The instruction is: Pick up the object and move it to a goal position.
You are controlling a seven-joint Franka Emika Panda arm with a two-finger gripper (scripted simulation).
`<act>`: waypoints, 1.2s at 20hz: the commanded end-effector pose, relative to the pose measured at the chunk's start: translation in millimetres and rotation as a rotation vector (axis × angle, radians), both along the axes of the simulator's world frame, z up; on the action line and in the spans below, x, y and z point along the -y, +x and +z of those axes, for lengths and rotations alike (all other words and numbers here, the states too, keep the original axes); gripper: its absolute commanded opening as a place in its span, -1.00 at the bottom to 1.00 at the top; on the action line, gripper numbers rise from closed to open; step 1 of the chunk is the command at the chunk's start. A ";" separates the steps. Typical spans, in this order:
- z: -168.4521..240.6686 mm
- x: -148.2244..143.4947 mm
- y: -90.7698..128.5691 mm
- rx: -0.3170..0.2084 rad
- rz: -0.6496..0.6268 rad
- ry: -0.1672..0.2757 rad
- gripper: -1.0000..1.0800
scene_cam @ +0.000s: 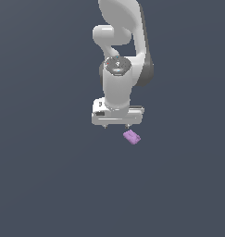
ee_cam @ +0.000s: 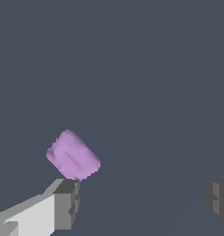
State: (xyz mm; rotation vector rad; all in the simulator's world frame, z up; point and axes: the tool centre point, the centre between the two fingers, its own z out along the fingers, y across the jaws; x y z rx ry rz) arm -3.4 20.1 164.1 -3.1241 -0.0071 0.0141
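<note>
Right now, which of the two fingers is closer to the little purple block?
The finger with the white arm behind it; the purple block lies just beyond its tip, not between the fingers. The other finger stands far apart.

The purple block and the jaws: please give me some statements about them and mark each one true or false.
1. The purple block is clamped between the jaws. False: it lies free, outside the gap, next to one fingertip.
2. The gripper has its jaws wide apart. True.
3. The block is light purple. True.
4. The block is larger than the gripper. False: it is much smaller.
5. In the exterior view the block lies below the gripper, toward the view's right. True.
</note>
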 end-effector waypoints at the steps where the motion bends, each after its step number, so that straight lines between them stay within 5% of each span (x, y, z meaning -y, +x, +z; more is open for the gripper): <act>1: 0.0 0.0 0.0 0.000 0.000 0.000 0.92; 10: -17.8 8.8 -14.9 -0.059 -0.002 0.010 0.92; 24: -29.8 -8.3 -14.4 -0.045 0.140 0.001 0.92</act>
